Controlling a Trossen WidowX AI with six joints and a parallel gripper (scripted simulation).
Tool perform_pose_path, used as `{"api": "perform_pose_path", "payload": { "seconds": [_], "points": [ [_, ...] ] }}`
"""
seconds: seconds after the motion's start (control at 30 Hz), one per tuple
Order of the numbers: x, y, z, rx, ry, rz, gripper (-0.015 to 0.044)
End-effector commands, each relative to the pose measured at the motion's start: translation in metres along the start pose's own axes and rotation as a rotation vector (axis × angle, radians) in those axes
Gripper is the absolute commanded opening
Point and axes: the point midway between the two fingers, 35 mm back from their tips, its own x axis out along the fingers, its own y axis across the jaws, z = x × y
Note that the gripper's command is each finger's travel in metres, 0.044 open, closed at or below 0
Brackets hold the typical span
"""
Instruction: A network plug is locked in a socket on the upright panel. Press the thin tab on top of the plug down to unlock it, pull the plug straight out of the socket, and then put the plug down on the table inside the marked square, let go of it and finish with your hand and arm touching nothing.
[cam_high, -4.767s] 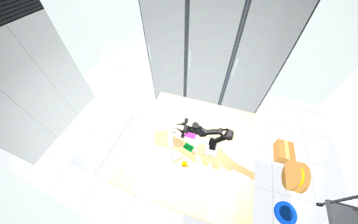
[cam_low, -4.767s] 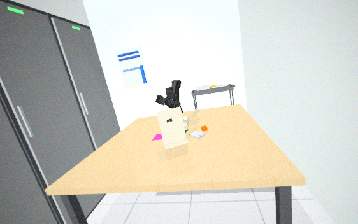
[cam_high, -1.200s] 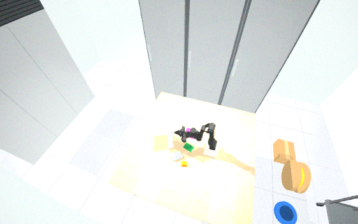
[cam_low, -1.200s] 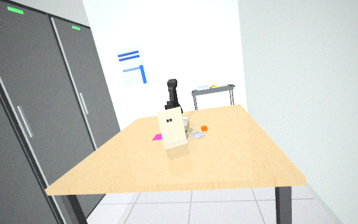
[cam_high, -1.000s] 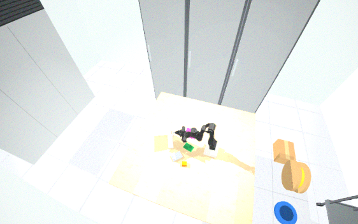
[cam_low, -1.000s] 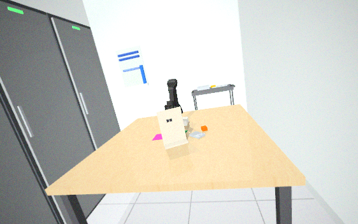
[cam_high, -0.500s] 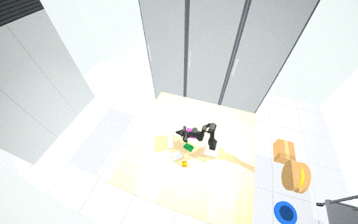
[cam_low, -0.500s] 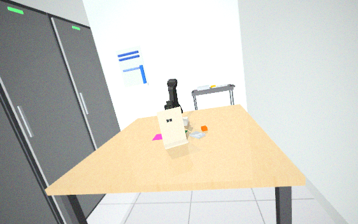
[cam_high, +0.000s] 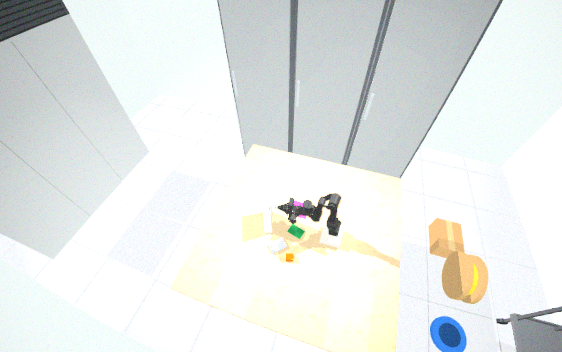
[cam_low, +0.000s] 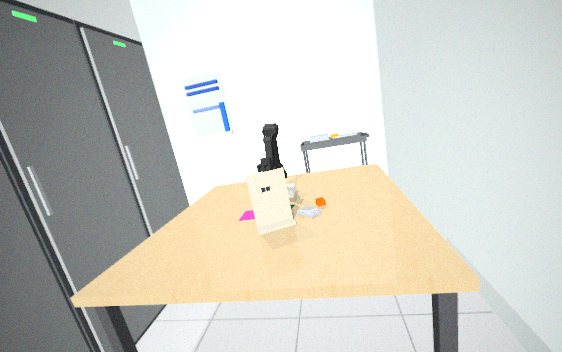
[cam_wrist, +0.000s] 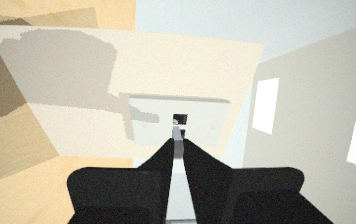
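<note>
Seen from above, with the green rectangular block taken as centre on the pale wooden table, the flat magenta square is placed at twelve o'clock, the upright cream panel near ten, the light-grey flat piece at eight, the small orange cube at six. The pale grey rectangular socket plate is mounted on the panel.
</note>
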Motion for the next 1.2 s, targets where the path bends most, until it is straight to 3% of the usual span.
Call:
{"api": "perform_pose_path", "payload": {
  "seconds": [0.0, 1.17],
  "points": [
    [-0.004, 0.000, -0.001, 0.000, -0.005, 0.000, 0.0000],
    [-0.025, 0.000, -0.010, -0.001, -0.005, 0.002, 0.0000]
  ]
}}
